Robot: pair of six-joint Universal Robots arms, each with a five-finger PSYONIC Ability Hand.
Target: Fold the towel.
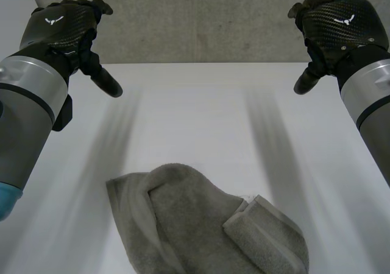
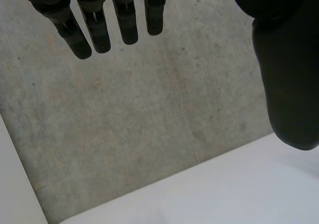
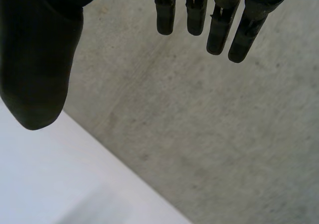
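My left hand [image 1: 61, 27] and my right hand [image 1: 338, 24] both hang above the far edge of the white table [image 1: 195, 115]. Their fingers [image 2: 94, 32] are straight and relaxed, thumbs apart, holding nothing. Under their palms I see the table's rim and the grey concrete [image 3: 209, 134] beyond it. The towel [image 1: 195, 225] lies well apart from both hands, a rumpled heap at the near side of the table, between my arms. It looks like thick grey terry: soft, limp, light, not slippery, with nothing to break. I judge it will sag wherever I leave it unsupported, so one pinch will not do. I would take the free edge at the heap's left with my left hand and the doubled-over flap at its right with my right, then spread it flat before folding. Where its corners lie I cannot tell.
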